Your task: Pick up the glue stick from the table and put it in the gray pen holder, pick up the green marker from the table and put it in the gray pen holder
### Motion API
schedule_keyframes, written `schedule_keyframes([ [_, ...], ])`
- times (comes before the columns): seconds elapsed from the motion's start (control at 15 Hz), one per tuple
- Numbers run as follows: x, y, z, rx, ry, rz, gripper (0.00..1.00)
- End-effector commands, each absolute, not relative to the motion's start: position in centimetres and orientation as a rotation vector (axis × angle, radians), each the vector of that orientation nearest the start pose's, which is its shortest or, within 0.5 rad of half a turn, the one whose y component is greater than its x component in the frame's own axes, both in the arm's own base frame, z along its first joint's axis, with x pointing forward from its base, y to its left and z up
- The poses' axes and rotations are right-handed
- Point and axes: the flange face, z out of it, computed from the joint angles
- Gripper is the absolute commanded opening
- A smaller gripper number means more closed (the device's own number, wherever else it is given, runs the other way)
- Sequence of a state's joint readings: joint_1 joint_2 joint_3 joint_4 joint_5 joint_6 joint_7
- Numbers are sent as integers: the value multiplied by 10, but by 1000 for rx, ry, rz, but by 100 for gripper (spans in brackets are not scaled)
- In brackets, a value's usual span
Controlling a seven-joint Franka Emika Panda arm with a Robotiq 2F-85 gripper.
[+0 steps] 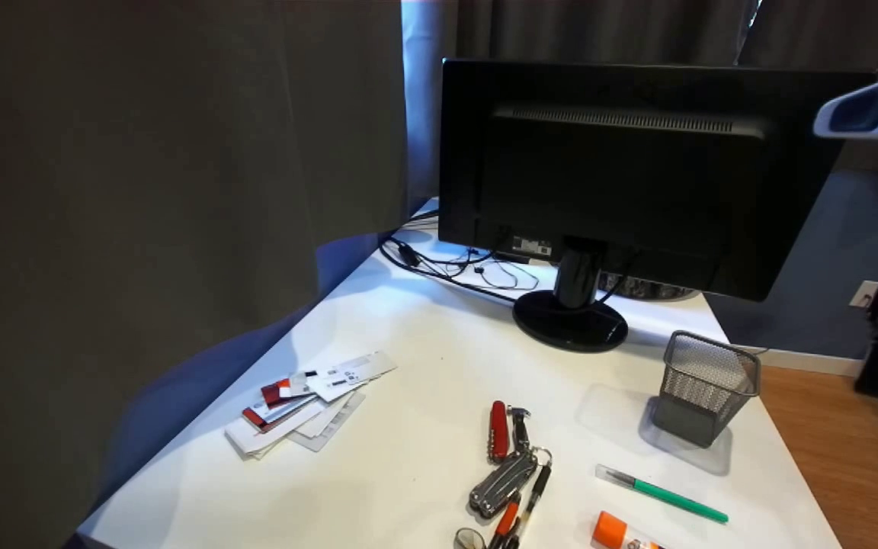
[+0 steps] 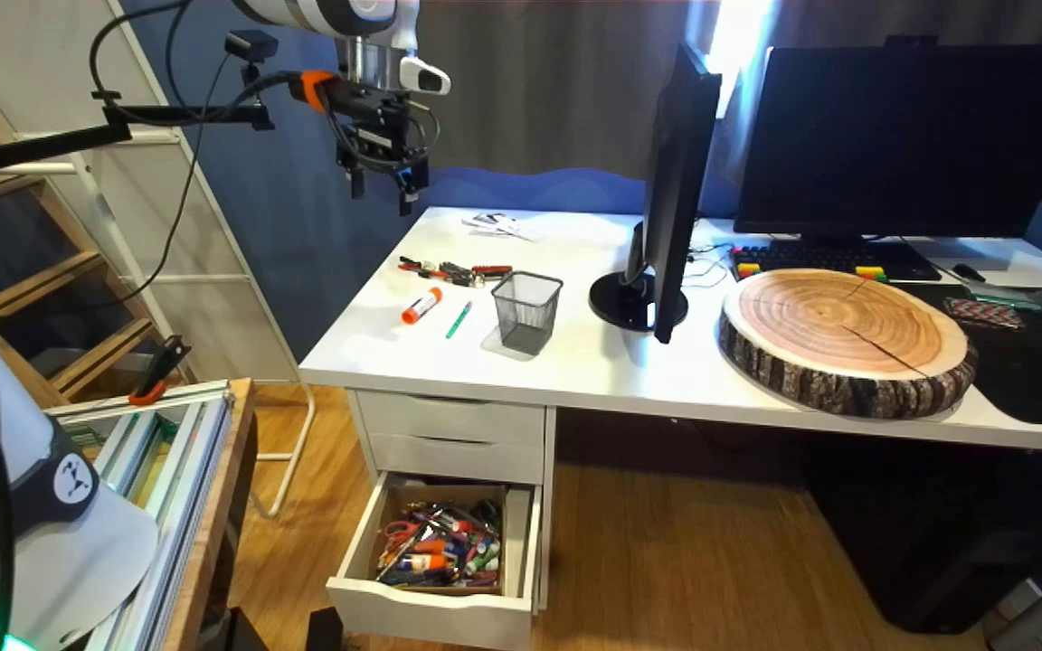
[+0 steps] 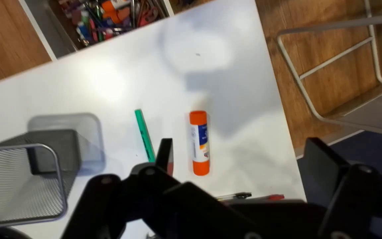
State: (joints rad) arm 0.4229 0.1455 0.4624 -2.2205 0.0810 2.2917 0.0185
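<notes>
In an exterior view, the glue stick (image 1: 623,533) lies on its side on the white table (image 1: 378,503), partly cut off by the bottom of the frame, with the green marker (image 1: 668,496) near it and the gray pen holder (image 1: 692,395) standing upright farther back; since both items lie outside the holder, the task appears to be at its first step, the reach for the glue stick. In an exterior view, the gripper (image 2: 382,194) hangs pointing down, well above the level of the table and apart from everything on it, so the next move most likely calls for a descent toward the glue stick. The wrist view shows the glue stick in the gap between the jaws but off-centre, closer to the jaw on the green marker's side; its length runs across the closing direction, which should suit a grip around the barrel, after a sideways correction. The jaws stand wide apart, holding nothing and touching nothing; where one hides the marker's end, that seems only overlap in the line of sight.
</notes>
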Motion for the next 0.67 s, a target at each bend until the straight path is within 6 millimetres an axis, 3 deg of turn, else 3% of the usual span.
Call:
schedule_keyframes([
  [0.0,346,450,264,-2627,-1399,59,100],
  [0.2,353,464,227,-2520,-1536,21,100],
  [0.6,374,487,169,-2409,-1594,52,100],
])
